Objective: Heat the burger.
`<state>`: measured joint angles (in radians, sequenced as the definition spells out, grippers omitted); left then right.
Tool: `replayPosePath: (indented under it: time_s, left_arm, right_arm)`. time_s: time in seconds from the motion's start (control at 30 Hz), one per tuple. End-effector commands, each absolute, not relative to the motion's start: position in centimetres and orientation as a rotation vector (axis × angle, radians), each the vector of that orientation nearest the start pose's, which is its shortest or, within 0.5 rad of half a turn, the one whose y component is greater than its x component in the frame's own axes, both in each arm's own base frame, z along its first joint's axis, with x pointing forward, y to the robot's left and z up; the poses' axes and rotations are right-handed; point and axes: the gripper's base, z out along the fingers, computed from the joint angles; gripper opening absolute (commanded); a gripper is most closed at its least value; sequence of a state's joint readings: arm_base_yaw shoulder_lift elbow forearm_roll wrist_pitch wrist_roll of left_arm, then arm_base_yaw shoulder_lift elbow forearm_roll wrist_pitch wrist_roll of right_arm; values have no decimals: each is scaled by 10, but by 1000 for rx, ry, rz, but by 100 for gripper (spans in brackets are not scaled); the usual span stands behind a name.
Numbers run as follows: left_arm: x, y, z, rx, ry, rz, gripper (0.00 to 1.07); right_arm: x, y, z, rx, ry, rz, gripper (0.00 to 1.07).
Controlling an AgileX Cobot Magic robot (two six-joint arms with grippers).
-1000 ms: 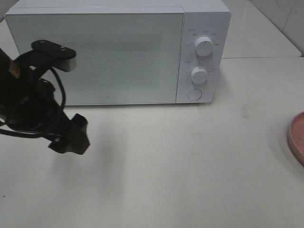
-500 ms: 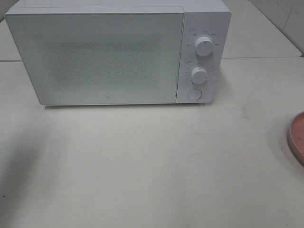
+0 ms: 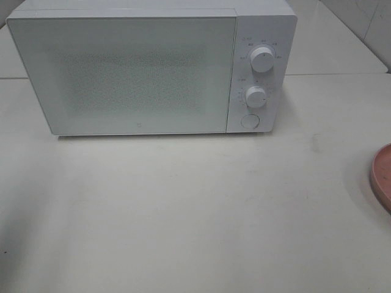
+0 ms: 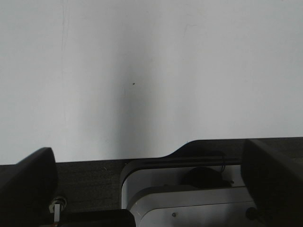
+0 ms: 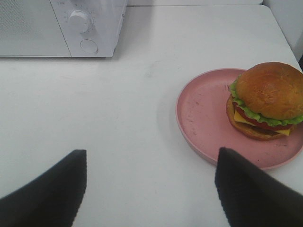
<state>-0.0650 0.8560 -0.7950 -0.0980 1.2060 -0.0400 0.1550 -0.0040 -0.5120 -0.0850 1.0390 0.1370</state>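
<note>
The burger (image 5: 267, 99), with its brown bun, lettuce and cheese, rests on a round pink plate (image 5: 203, 113) in the right wrist view. My right gripper (image 5: 151, 156) hovers open over bare table, short of the plate and holding nothing. The white microwave (image 3: 122, 73) stands at the back with its door closed. My left gripper (image 4: 147, 149) is open and empty above plain table; neither arm shows in the exterior high view. Only the plate's rim (image 3: 380, 177) shows there, at the right edge; the burger is out of that view.
The microwave has two knobs (image 3: 262, 59) (image 3: 256, 96) and a round button (image 3: 249, 121) on its right panel. The left wrist view shows a white and black robot base (image 4: 189, 198) at the table's edge.
The left arm, which stood in front of the microwave's left side a second ago, has withdrawn out of the exterior high view. Nothing else moved.
</note>
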Motion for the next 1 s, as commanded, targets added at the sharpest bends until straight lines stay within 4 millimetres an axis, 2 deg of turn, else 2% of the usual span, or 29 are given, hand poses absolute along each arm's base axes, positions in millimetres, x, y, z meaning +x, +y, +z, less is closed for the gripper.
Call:
replayPosePath:
  time_s: [0.03, 0.07, 0.13, 0.17, 0.37, 0.5, 0.53, 0.7, 0.8, 0.87, 1.0]
  left_arm:
    - [106, -15, 302, 17, 2689, -167, 98]
    - [95, -15, 301, 18, 2639, -169, 98]
    - [91, -14, 302, 26, 2600, -162, 98]
    - [84, -12, 303, 43, 2518, -135, 98]
    - [69, -6, 301, 55, 2326, -58, 98]
    - [65, -5, 289, 54, 2324, -59, 98]
    - [63, -5, 280, 54, 2328, -59, 98]
    - [61, -5, 282, 55, 2305, -55, 98]
    - [58, -5, 278, 55, 2353, -58, 98]
    - [56, -5, 267, 53, 2420, -61, 98]
    - [56, -6, 269, 52, 2415, -70, 98]
  right_arm:
    - [-9, -9, 282, -9, 1980, 80, 74]
    - [-9, -9, 282, -9, 1980, 80, 74]
    - [-9, -9, 282, -9, 1980, 80, 74]
    - [-9, -9, 282, -9, 1980, 80, 74]
    - [-9, -9, 282, -9, 1980, 80, 74]
    - [-9, -9, 282, -9, 1980, 80, 74]
    - [-9, -9, 282, -9, 1980, 80, 74]
    - [-9, -9, 282, -9, 1980, 80, 74]
    - [-9, -9, 282, -9, 1980, 80, 74]
    - [-9, -9, 282, -9, 1980, 80, 74]
    - [-9, -9, 282, -9, 1980, 80, 74]
